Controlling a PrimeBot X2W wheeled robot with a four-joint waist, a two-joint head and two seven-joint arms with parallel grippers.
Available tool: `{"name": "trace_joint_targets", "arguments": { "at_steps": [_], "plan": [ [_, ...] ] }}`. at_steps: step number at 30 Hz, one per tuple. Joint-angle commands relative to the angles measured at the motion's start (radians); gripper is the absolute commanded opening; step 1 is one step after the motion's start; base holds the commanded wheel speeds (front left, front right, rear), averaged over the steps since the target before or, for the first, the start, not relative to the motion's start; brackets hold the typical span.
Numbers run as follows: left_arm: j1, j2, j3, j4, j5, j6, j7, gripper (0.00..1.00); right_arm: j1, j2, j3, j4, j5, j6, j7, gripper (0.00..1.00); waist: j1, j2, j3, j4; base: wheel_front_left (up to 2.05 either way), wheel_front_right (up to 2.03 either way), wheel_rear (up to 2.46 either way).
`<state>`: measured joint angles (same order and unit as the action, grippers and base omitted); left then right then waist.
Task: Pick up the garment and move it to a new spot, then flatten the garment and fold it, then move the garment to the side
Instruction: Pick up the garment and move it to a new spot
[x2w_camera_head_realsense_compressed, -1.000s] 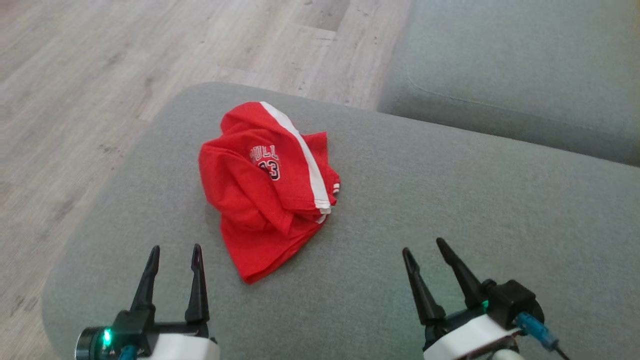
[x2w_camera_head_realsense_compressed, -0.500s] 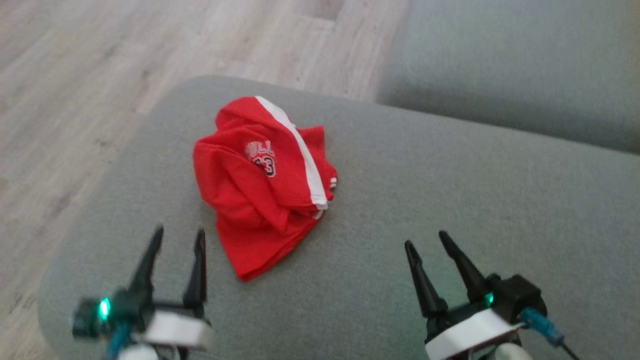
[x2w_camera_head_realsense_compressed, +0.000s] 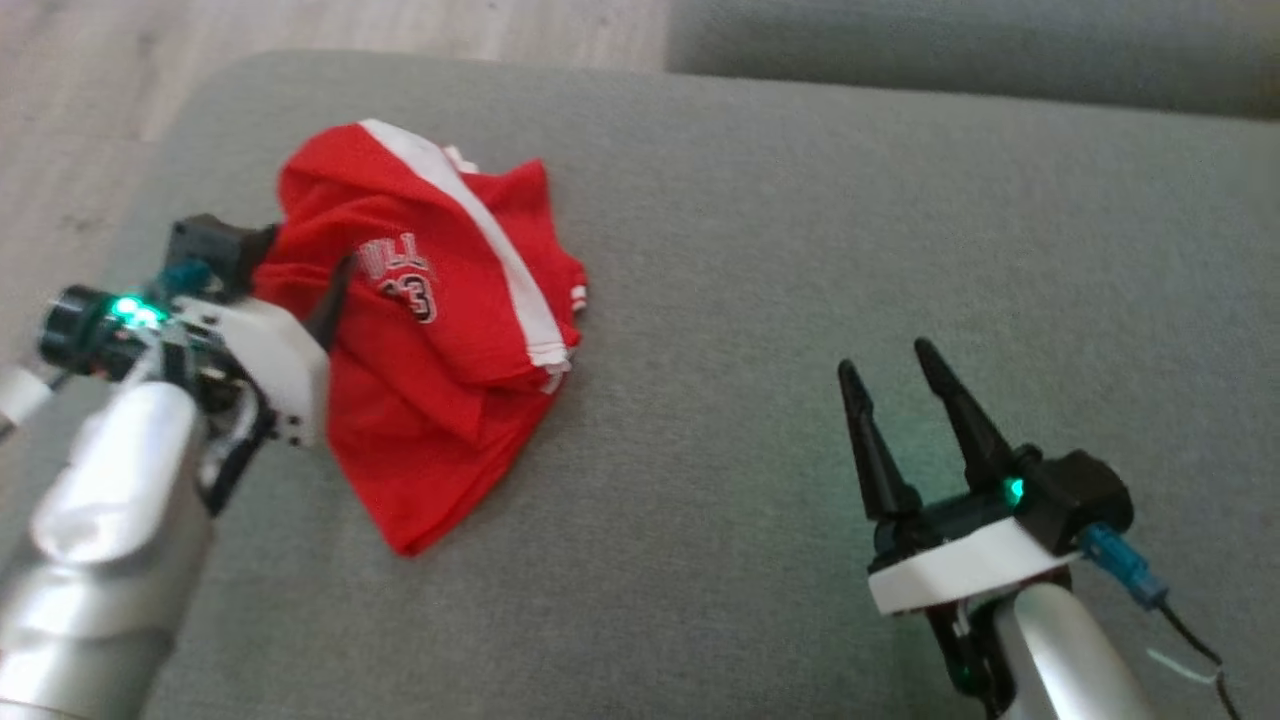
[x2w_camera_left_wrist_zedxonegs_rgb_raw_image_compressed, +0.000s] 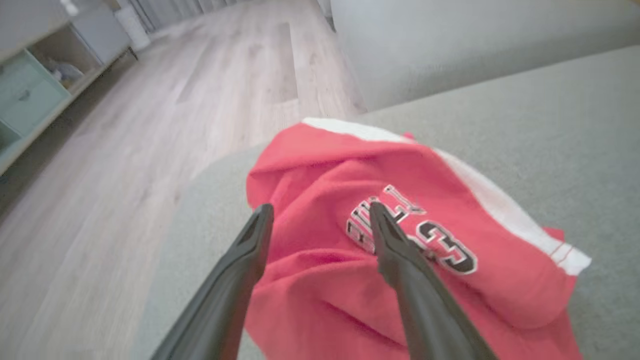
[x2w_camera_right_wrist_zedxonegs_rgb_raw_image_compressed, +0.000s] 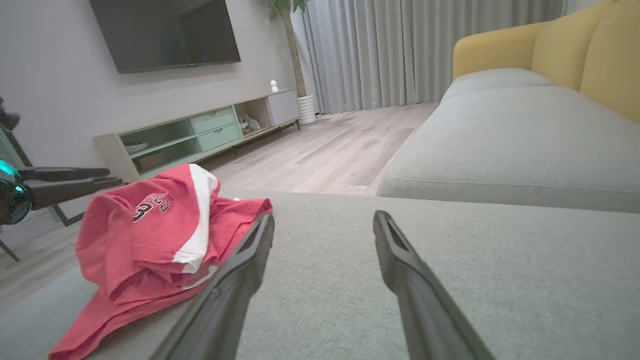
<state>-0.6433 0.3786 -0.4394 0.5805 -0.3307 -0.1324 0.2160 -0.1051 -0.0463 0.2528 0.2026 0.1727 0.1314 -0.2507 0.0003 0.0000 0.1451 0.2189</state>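
Observation:
The garment is a crumpled red jersey with a white stripe and a number print, lying on the left part of the grey seat cushion. My left gripper reaches in from the left and stands open over the garment's left edge. In the left wrist view its fingertips straddle the red cloth near the print, with nothing pinched. My right gripper hovers open over bare cushion well to the garment's right. The right wrist view shows its spread fingers, the garment and my left gripper.
A second grey cushion lies beyond a gap at the back right. Wooden floor borders the cushion's left edge. Across the room stand a low TV cabinet and a yellow sofa back.
The head camera has tipped closer to the cushion. My left arm has swung forward from the near edge to the garment's left side. Both grippers stay open.

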Motion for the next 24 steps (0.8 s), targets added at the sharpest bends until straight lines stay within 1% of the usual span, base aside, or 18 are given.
{"name": "trace_joint_targets", "arguments": {
  "at_steps": [1, 4, 9, 10, 11, 12, 15, 19, 22, 24],
  "plan": [
    [-0.077, 0.079, 0.018, -0.002, -0.028, 0.002, 0.018, 1.0, -0.041, -0.004, 0.018, -0.04, -0.01, -0.001, -0.011, 1.0, -0.0003, 0.0, 0.05, -0.049, 0.0, 0.0, 0.0],
    [-0.125, 0.126, -0.034, 0.061, -0.07, 0.002, 0.045, 1.0, -0.052, -0.004, 0.019, -0.044, -0.011, -0.001, -0.011, 1.0, -0.0003, 0.0, 0.069, -0.072, 0.0, 0.0, 0.0],
    [-0.155, 0.147, -0.098, 0.139, -0.147, 0.002, 0.047, 1.0, -0.055, -0.004, 0.014, -0.045, -0.011, -0.001, -0.011, 1.0, -0.0003, 0.0, 0.079, -0.097, 0.0, 0.0, 0.0],
    [-0.158, 0.146, -0.116, 0.145, -0.163, 0.002, 0.042, 0.91, -0.054, -0.004, 0.012, -0.045, -0.01, -0.001, -0.011, 1.0, -0.0003, 0.0, 0.078, -0.1, 0.0, 0.0, 0.0],
    [-0.162, 0.148, -0.13, 0.148, -0.174, 0.002, 0.027, 0.26, -0.053, -0.004, 0.012, -0.045, -0.009, -0.001, -0.011, 1.0, -0.0003, 0.0, 0.076, -0.102, 0.0, 0.0, 0.0],
    [-0.168, 0.151, -0.145, 0.147, -0.179, 0.002, 0.005, 0.0, -0.052, -0.004, 0.012, -0.044, -0.008, -0.001, -0.011, 1.0, -0.0003, 0.0, 0.072, -0.104, 0.0, 0.0, 0.0],
    [-0.181, 0.156, -0.182, 0.129, -0.198, 0.002, -0.083, 0.0, -0.046, -0.004, 0.011, -0.038, -0.004, -0.001, -0.011, 1.0, -0.0003, 0.0, 0.052, -0.108, 0.0, 0.0, 0.0],
    [-0.199, 0.161, -0.191, 0.095, -0.201, 0.002, -0.237, 0.0, -0.028, -0.004, 0.012, -0.032, -0.001, -0.001, -0.011, 1.0, -0.0003, 0.0, 0.003, -0.111, 0.0, 0.0, 0.0],
    [-0.213, 0.147, -0.183, 0.049, -0.207, 0.002, -0.331, 0.0, -0.012, -0.004, 0.008, -0.029, 0.008, -0.001, -0.011, 1.0, -0.0003, 0.0, -0.039, -0.112, 0.0, 0.0, 0.0],
    [-0.217, 0.127, -0.166, 0.009, -0.26, 0.002, -0.353, 0.0, 0.001, -0.004, 0.002, -0.028, 0.009, -0.001, -0.011, 1.0, -0.0003, 0.0, -0.065, -0.113, 0.0, 0.0, 0.0]
  ]
}}
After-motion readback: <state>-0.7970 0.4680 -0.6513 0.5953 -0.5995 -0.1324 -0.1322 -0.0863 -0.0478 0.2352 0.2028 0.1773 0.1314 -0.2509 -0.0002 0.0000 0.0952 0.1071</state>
